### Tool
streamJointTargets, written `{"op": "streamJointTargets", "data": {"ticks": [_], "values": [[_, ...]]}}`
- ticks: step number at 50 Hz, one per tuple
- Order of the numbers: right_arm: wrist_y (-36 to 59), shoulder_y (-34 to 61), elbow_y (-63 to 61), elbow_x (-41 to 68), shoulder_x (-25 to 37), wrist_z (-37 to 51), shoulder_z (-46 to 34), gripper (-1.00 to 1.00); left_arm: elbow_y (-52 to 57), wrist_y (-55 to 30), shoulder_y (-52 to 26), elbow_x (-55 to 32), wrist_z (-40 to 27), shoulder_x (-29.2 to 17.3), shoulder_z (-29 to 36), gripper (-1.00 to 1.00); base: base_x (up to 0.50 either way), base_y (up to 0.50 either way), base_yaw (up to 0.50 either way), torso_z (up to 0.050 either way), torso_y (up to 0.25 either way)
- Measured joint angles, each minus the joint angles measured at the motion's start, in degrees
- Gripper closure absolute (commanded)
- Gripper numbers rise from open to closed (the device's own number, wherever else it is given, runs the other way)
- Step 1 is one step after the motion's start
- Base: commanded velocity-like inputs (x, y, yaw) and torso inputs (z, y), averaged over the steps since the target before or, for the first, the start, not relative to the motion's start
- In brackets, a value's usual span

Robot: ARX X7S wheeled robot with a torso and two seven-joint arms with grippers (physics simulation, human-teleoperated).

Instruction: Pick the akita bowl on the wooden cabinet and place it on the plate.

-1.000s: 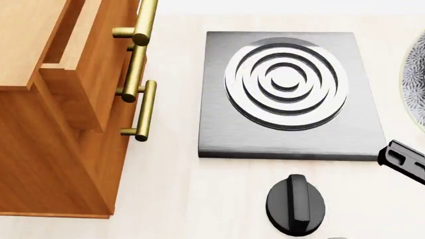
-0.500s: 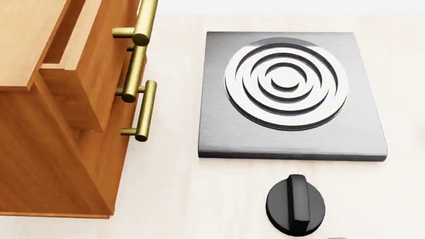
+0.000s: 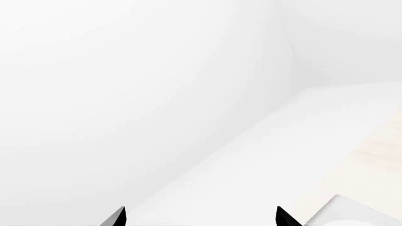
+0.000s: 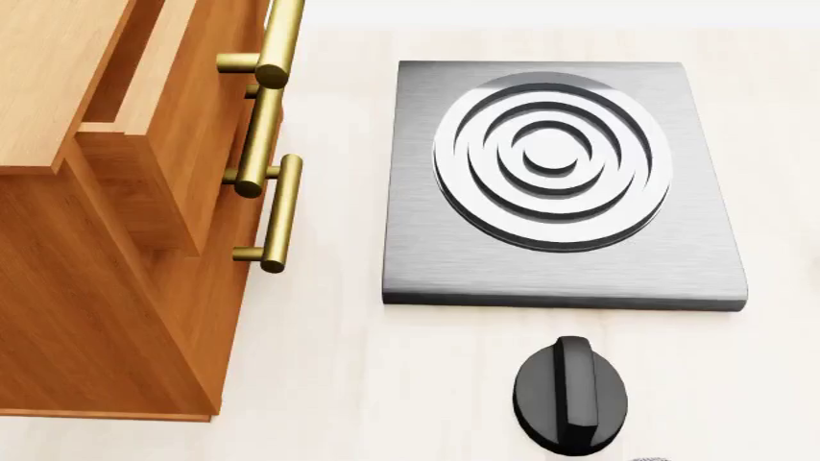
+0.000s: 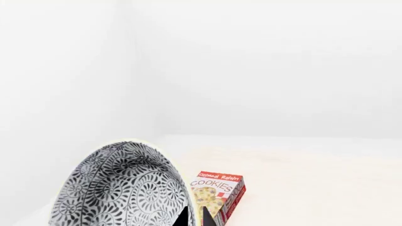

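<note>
left end effector (image 3: 199, 217) fingertips apart, white walls

Wooden cabinet (image 4: 115, 211): left side of the surface (image 4: 346, 384); drawers partly out
Burner (image 4: 560, 182): on the surface, right of the cabinet, apart from it
Knob (image 4: 571, 394): before the burner, near its front edge
Akita bowl (image 5: 119, 188): tilted on edge; cookie box (image 5: 217, 193) behind it on the surface

Head view looks steeply down at the burner (image 4: 560, 182); wrist views face white walls, sharing nothing evident.
</note>
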Motion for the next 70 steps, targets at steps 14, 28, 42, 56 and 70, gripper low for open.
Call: {"op": "streamJointTargets", "data": {"ticks": [14, 28, 42, 56, 70], "values": [[-5.26, -1.64, 0.15, 6.31, -3.33, -5.51, 4.80, 1.00, 0.06, 0.14, 0.19, -0.29, -0.16, -0.26, -0.20, -1.00, 0.00, 0.00, 0.00, 0.000, 0.000], [-7.93, -3.80, 0.27, 8.23, -5.54, -7.53, 8.52, 1.00, -0.04, 0.44, 0.56, -0.49, -0.31, -0.42, -0.33, -1.00, 0.00, 0.00, 0.00, 0.000, 0.001], [-7.85, -1.62, 3.90, 9.29, -5.81, -7.84, 7.37, 1.00, 0.14, 0.80, 1.47, -0.72, -0.49, -0.89, -0.40, -1.00, 0.00, 0.00, 0.00, 0.001, 0.000], [-8.44, -0.29, 6.09, 15.12, -7.02, -7.20, 7.56, 1.00, 0.16, 1.18, 2.09, -0.85, -0.62, -1.17, -0.39, -1.00, 0.00, 0.00, 0.00, 0.000, 0.001], [-9.34, -0.31, 7.37, 17.16, -8.58, -7.76, 8.02, 1.00, 0.20, 1.27, 2.30, -1.08, -0.81, -1.39, -0.51, -1.00, 0.00, 0.00, 0.00, 0.000, 0.000]]}}
